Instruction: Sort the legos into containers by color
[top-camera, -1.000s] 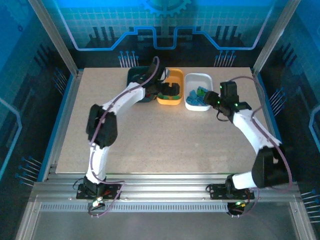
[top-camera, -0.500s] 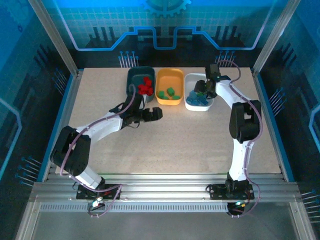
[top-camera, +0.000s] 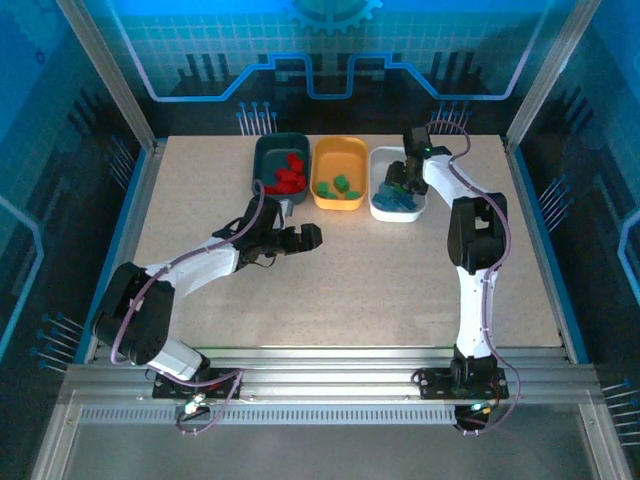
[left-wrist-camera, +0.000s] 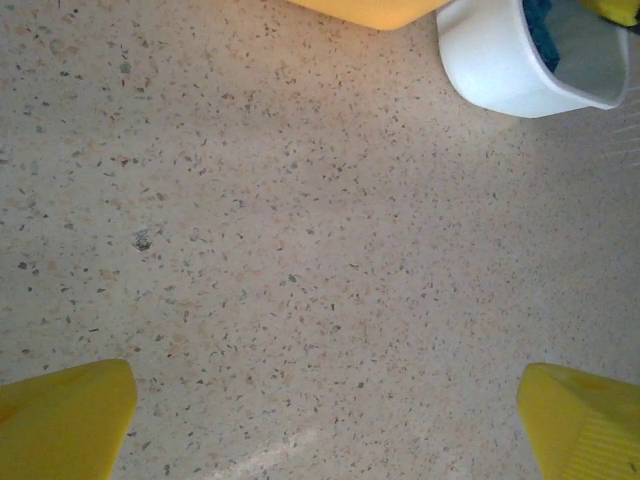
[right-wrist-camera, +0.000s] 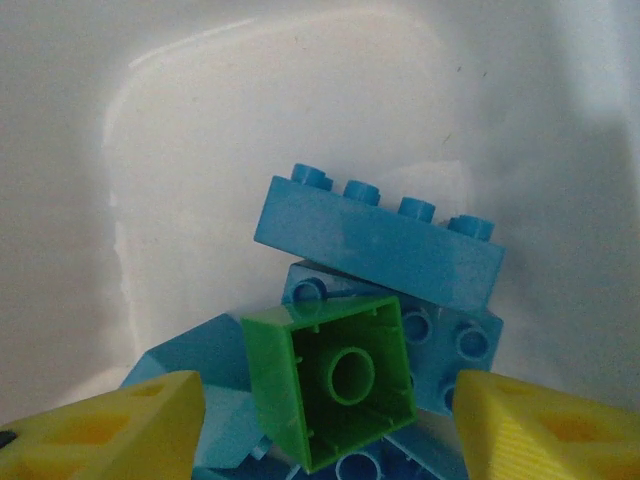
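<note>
My right gripper (right-wrist-camera: 330, 432) hangs inside the white container (right-wrist-camera: 220, 150), open. Its yellow fingertips (right-wrist-camera: 110, 425) stand on either side of a green lego (right-wrist-camera: 335, 385) without touching it. That lego lies upside down on a heap of blue legos (right-wrist-camera: 380, 240). From above, the right gripper (top-camera: 397, 180) is over the white container (top-camera: 380, 155). The dark teal container (top-camera: 270, 150) holds red legos (top-camera: 290, 172). Green legos (top-camera: 340, 186) lie in the orange container (top-camera: 335, 150). My left gripper (top-camera: 300, 238) is open over bare table, nothing between its fingertips (left-wrist-camera: 60, 415).
The three containers stand side by side at the back middle of the speckled table (top-camera: 350, 280). In the left wrist view the white container's corner (left-wrist-camera: 500, 70) and the orange container's edge (left-wrist-camera: 370, 10) lie ahead. A metal frame (top-camera: 110, 90) bounds the table.
My left gripper has drawn back from the orange container to the table in front of it. The right gripper has moved down into the white container.
</note>
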